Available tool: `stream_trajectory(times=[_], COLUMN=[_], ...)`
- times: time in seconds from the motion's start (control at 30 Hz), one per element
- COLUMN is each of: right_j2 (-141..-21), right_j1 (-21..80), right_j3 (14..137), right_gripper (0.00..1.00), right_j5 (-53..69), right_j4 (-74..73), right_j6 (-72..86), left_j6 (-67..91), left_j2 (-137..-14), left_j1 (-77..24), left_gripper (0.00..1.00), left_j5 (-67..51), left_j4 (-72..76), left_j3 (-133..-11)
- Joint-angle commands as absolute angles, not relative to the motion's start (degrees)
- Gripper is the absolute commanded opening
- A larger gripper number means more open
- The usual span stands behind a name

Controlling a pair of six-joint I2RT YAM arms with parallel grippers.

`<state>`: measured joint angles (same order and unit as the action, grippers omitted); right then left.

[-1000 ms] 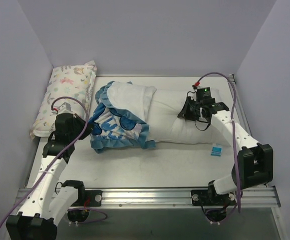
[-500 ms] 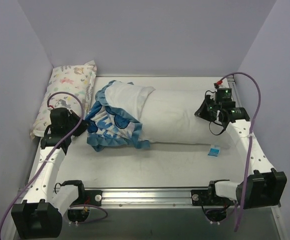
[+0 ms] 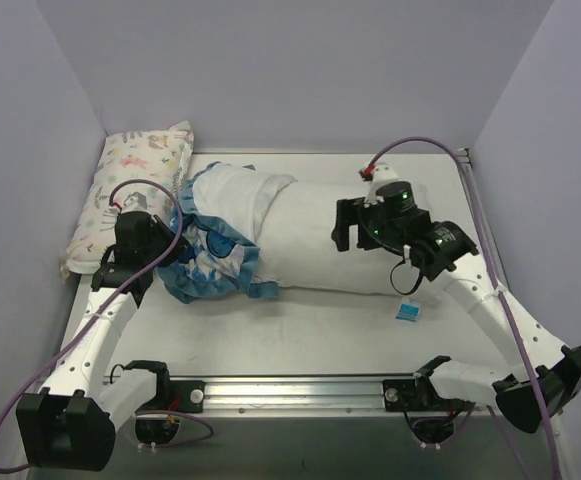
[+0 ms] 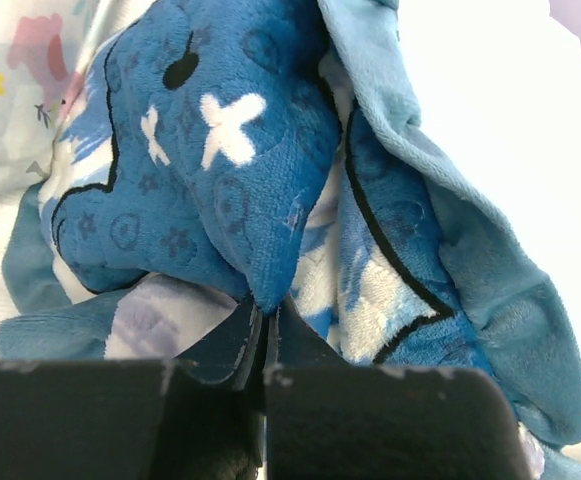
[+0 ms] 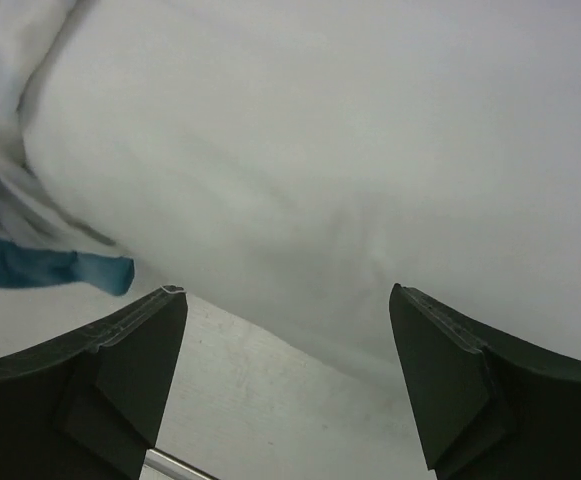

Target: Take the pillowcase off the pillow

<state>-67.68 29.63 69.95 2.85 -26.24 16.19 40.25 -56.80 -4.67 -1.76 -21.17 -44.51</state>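
The plain white pillow [image 3: 315, 240] lies across the middle of the table. The blue-and-white pillowcase [image 3: 213, 258] is bunched over its left end, with its white inner face turned out on top. My left gripper [image 3: 167, 252] is at the pillowcase's left edge. In the left wrist view it [image 4: 267, 318] is shut on a fold of the blue plush fabric [image 4: 240, 150]. My right gripper [image 3: 346, 226] hovers over the pillow's right half. In the right wrist view it [image 5: 288, 292] stands open, holding nothing, with the pillow [image 5: 320, 150] just beyond the fingertips and a bit of blue trim [image 5: 50, 268] at the left.
A smaller pastel animal-print pillow [image 3: 135, 185] leans against the left wall behind my left arm. A small blue-and-white tag [image 3: 407, 311] lies by the pillow's near right corner. A metal rail [image 3: 300, 390] runs along the front edge. Walls close in both sides and the back.
My right gripper let go of the pillow's right end, opened wide and swung left over the pillow. The pillow and bunched pillowcase slid left.
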Motion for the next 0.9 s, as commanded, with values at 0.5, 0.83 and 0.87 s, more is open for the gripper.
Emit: stream_trajectory(times=[0.5,0.83,0.87], right_j2=[-76.5,-87.9,-88.8], right_j1=[54.4,54.6,54.6], right_j3=[55.2,59.8,60.5], right_gripper=[1.0,0.56,0.34], right_j5=[-22.7,-33.1,-33.5], right_j4=[-11.9,-10.9,-11.0], right_j6=[2.0,2.9,3.2], left_j6=[35.4,33.0,32.9], left_j2=[-57.2,-53.3,-52.8], left_j1=[-9.7,-12.6,-13.5], left_gripper=[0.11,0.81,0.84], left_j5=[-2.5,-3.1,-2.6], left_j4=[-20.0,-24.3,-24.8], left_j3=[-49.7,-53.3,-53.7])
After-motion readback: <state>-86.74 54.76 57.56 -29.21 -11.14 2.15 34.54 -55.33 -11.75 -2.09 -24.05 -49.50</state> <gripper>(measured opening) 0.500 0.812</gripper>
